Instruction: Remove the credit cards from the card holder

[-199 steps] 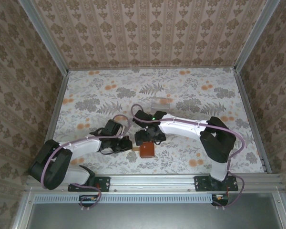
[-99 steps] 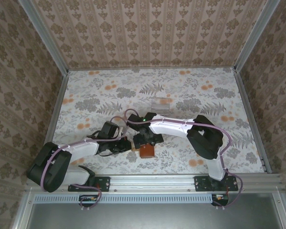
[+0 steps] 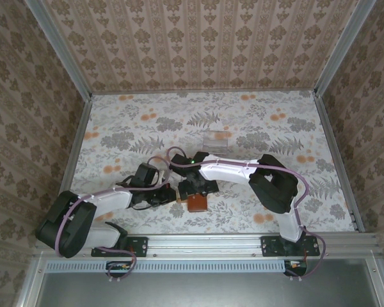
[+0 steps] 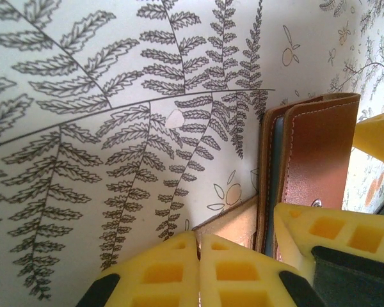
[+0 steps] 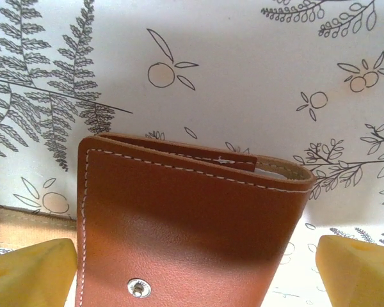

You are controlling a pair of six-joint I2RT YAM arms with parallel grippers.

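Between R gripper (image 5: 195, 263) jaws: card holder (image 5: 179, 192)

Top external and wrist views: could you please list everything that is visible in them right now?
card holder: one, reddish-brown leather, folded, front middle of the table, between the grippers.
clear tray: one, transparent, table centre, beyond the grippers.
table: one, white cover with grey ferns and orange fruit.
walls: three, beige patterned wallpaper, around the table.
left gripper: one, yellow-tipped, shut, apparently pinching the holder's tan strap.
right gripper: one, yellow-tipped, open, straddling the holder.
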